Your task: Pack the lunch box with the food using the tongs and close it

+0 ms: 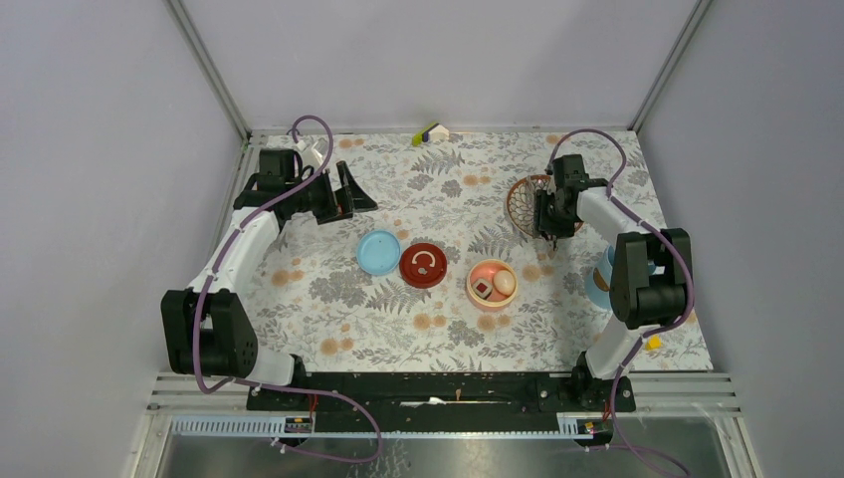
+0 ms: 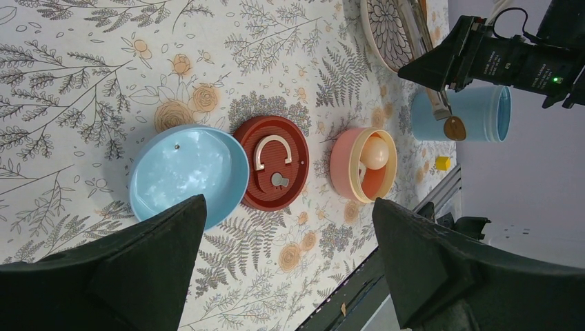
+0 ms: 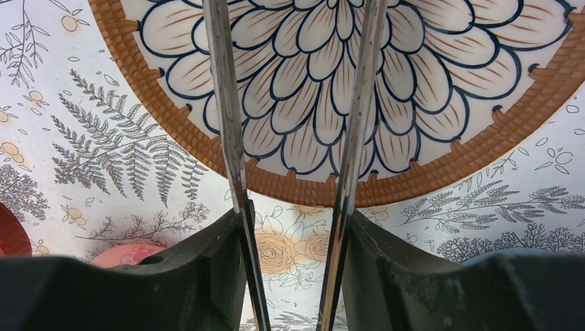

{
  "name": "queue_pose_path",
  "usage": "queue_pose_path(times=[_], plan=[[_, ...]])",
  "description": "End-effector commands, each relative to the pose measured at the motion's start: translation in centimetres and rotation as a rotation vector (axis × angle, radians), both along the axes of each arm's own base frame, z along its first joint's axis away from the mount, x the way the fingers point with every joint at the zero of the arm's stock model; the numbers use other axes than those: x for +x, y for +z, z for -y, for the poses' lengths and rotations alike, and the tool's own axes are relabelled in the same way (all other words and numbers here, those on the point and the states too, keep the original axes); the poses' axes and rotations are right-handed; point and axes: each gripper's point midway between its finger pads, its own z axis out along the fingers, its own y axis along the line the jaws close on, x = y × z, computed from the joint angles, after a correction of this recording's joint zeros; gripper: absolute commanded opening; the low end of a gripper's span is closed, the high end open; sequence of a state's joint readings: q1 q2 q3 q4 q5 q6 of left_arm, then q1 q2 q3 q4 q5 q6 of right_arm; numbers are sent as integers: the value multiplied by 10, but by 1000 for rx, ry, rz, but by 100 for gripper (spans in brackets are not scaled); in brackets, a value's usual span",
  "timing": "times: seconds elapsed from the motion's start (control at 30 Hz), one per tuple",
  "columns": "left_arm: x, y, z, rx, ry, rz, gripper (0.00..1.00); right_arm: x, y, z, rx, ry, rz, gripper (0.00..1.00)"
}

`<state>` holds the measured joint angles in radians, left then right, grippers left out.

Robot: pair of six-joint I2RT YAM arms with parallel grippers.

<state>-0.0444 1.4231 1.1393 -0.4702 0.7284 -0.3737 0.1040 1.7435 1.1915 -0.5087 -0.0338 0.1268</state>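
**Table** [image 1: 328,299], one, under a floral cloth; it carries everything listed below.

**Patterned dish** [image 3: 441,62], one, wide, with a brown rim and white petals. It sits at the upper right of the overhead view, under the right gripper. The part seen from the right wrist shows only bare petals.

**Lunch box**, three pieces, all set apart from one another:
- Light-blue shell [image 2: 476,114], one. It stands upright at the right edge of the overhead view, partly behind the right arm, with its brown strap [image 2: 453,127] hanging at the side. What is inside cannot be told.
- Light-blue disc [image 1: 378,252], one, flat at centre, touching the red-brown lid.
- Salmon-pink bowl [image 2: 345,165], one, right of centre. It holds two pieces of food, one white egg [image 1: 505,282] and one whitish chunk with a dark red centre [image 1: 483,289].

**Red-brown lid** [image 1: 423,265], one, round with a pale horseshoe handle, lying between the disc and the bowl.

**Tongs** [image 3: 224,103], one pair. Both thin arms reach out over the patterned dish, spread apart.

**Right gripper** [image 3: 293,227]: both fingers press the outer sides of the tongs' arms.

**Left gripper** [image 2: 288,207]: jaws spread wide and holding nothing, at the upper left of the overhead view.

**Small yellow-orange piece** [image 1: 654,342], one, on the cloth at the lower right.

**Yellow-green and white item** [image 1: 430,132], one, at the top edge of the table.
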Motion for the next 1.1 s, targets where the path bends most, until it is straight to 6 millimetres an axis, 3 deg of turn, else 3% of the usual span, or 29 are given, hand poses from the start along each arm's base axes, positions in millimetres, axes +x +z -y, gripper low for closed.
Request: queue_pose_path(times=[0.0, 0.13, 0.47, 1.07], plan=[[9, 19, -3, 9, 8, 81, 99, 2, -6, 9, -55, 1, 12, 53], [8, 20, -3, 9, 9, 81, 99, -2, -8, 9, -54, 3, 4, 57], [8, 22, -3, 3, 9, 82, 99, 2, 10, 12, -65, -2, 57, 59], [8, 24, -3, 3, 10, 86, 99, -7, 4, 15, -83, 11, 14, 63]])
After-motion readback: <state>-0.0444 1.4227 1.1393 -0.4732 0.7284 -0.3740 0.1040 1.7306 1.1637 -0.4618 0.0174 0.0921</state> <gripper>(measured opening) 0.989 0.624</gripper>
